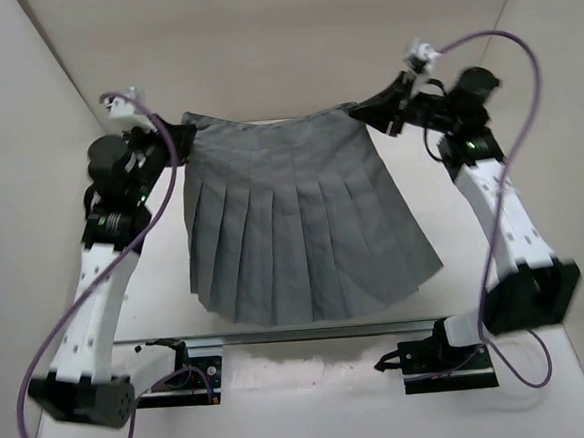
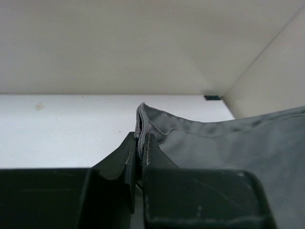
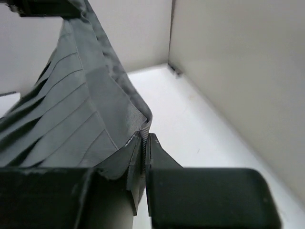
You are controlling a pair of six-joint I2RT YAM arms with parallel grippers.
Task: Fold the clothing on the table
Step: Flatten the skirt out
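Note:
The clothing [image 1: 292, 219], a grey pleated skirt, hangs stretched between both arms above the white table [image 1: 409, 171], waistband up at the far side and hem fanning toward the near edge. My left gripper [image 1: 178, 139] is shut on the waistband's left corner; in the left wrist view the black fingers [image 2: 129, 155] pinch the fabric edge of the clothing [image 2: 228, 143]. My right gripper [image 1: 365, 112] is shut on the right waistband corner. In the right wrist view its fingertips [image 3: 153, 145] clamp the clothing [image 3: 71, 109], with pleats running away to the left.
White walls [image 1: 54, 115] enclose the table on the left, far and right sides. A metal rail [image 1: 310, 330] with the arm bases runs along the near edge. Purple cables [image 1: 524, 92] loop beside each arm.

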